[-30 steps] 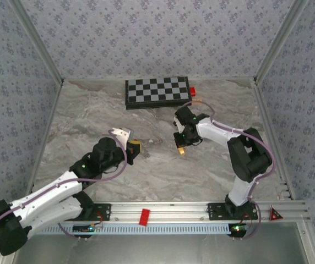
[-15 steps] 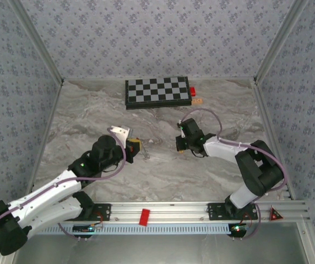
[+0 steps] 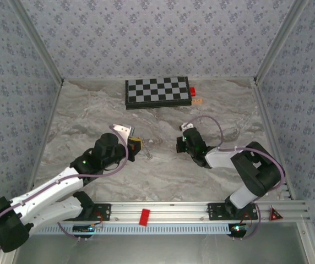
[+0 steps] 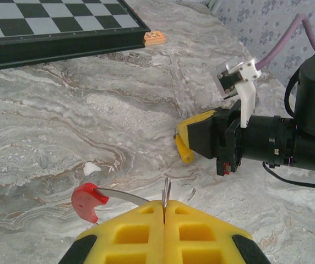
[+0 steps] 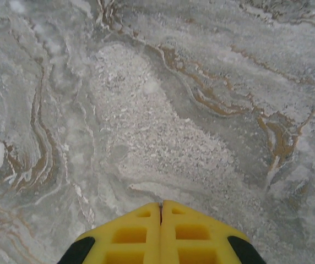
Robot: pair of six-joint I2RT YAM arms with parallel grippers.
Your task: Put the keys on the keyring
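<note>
Left gripper (image 4: 164,209) clenched on thin grey wire keyring (image 4: 91,199) with red section, mid-table. Right gripper (image 5: 161,207) closed on yellow key, low over bare marble table (image 5: 146,110), facing the left one with a gap between. Tiny orange block (image 4: 155,37) lies beside black-and-white chessboard (image 4: 47,22) at far edge, open marble all around.

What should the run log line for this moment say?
left claw: shut on keyring | right claw: shut, over table | key: in right claw

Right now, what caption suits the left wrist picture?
Left gripper shut on the grey, red-tipped keyring, with the right gripper facing it across the marble table.
</note>
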